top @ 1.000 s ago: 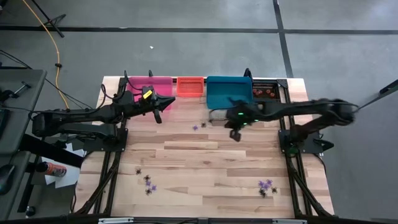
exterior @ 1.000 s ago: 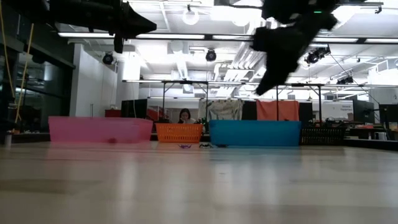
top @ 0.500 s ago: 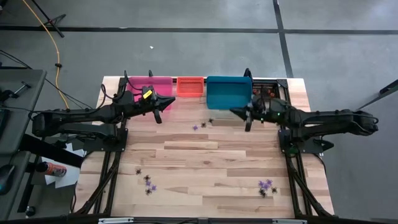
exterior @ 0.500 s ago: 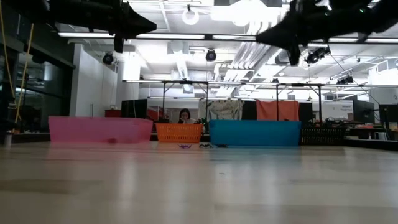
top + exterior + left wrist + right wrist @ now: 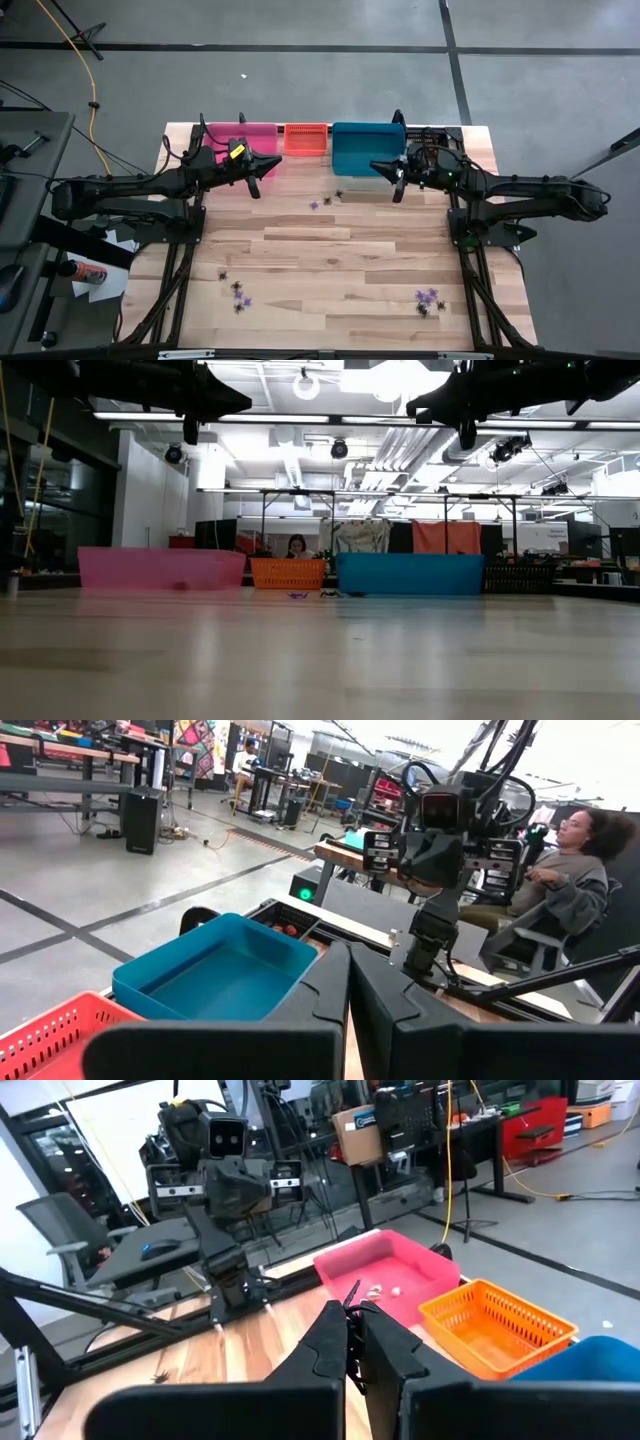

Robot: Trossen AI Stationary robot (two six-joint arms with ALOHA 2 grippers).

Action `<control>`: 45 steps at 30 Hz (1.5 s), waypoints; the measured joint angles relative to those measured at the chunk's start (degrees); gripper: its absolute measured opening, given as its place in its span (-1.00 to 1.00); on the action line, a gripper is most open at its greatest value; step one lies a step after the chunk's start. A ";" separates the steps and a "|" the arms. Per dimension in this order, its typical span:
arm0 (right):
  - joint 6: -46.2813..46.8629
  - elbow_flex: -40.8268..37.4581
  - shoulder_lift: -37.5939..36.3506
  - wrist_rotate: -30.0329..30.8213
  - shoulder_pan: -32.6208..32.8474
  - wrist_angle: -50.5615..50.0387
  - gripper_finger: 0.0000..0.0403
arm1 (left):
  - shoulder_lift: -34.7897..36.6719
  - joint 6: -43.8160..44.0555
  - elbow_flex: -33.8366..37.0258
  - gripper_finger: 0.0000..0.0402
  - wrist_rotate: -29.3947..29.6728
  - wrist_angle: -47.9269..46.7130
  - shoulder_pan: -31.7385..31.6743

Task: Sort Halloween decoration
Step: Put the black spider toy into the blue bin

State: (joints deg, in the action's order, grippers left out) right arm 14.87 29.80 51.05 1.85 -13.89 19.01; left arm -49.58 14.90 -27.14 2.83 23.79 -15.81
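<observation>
Tiny purple and black Halloween decoration (image 5: 430, 299), scattered clusters on tabletop

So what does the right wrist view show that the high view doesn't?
Only the right wrist view shows a tiny black trinket pinched in the shut right gripper, and pale bits inside the pink bin. Only the high view shows the trinket clusters on the near table and the black bin. Both show the left gripper and orange bin.
</observation>
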 joint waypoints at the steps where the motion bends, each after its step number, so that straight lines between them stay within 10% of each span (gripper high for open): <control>1: 0.10 0.00 0.02 0.02 0.00 0.00 -1.00 | 0.00 0.00 0.00 -1.00 0.00 0.00 0.00; 15: 7.43 3.81 3.03 8.21 -1.83 -7.35 -1.00 | 0.00 -0.02 0.00 -1.00 -0.01 -0.55 0.02; 34: 21.75 38.58 51.13 0.37 -26.26 -49.14 -0.90 | 0.00 5.99 0.02 -1.00 0.59 -0.61 0.00; 45: 22.68 45.57 60.57 1.14 -27.45 -53.79 -0.77 | 0.00 5.99 0.02 -1.00 0.63 -0.63 0.00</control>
State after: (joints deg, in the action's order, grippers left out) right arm 37.54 75.37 111.62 2.98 -41.34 -34.78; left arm -49.58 20.88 -27.11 3.46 23.16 -15.81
